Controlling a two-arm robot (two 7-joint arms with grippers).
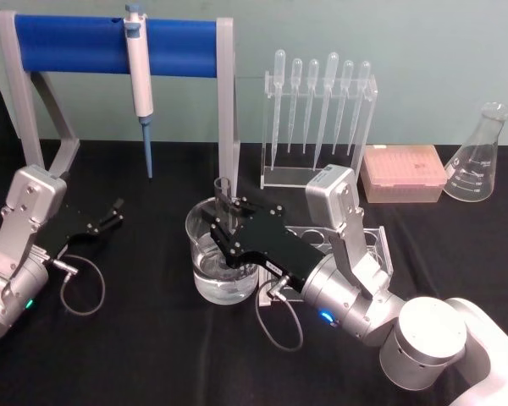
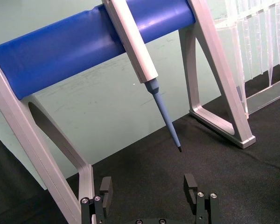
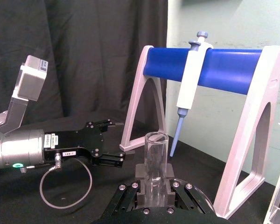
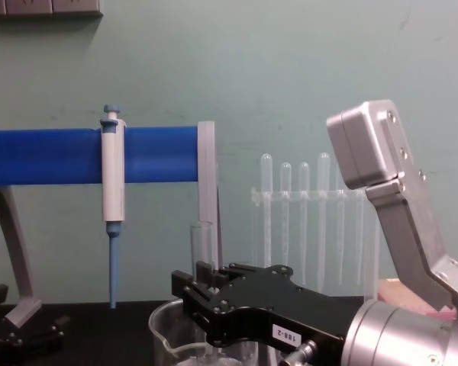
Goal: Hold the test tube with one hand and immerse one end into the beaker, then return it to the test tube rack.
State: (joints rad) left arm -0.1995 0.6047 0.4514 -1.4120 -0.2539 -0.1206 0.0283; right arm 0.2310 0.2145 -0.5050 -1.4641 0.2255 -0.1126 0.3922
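- Just left of centre in the head view, the right claw [image 1: 227,222] is clamped narrowly on the tube [image 1: 223,190], with a finger on either side.
- The tube stands upright inside the rim of the beaker [image 1: 195,230], which holds clear liquid. Its open top rises above the claw, and its lower end is hidden behind the claw.
- The right wrist view shows the tube [image 3: 156,158] pinched at mid-height between the right claw's [image 3: 155,179] pads.
- At lower centre in the chest view, the tube [image 4: 202,244] rises straight up from the right claw [image 4: 206,286] above the beaker [image 4: 164,328].
- The rack [image 1: 377,245] sits just right of the beaker, partly behind the right arm.
- At the left of the head view, the left claw [image 1: 114,213] hangs low over the black table [image 1: 152,355], well apart from the beaker. Its fingers [image 2: 106,186] are spread wide with nothing between them.
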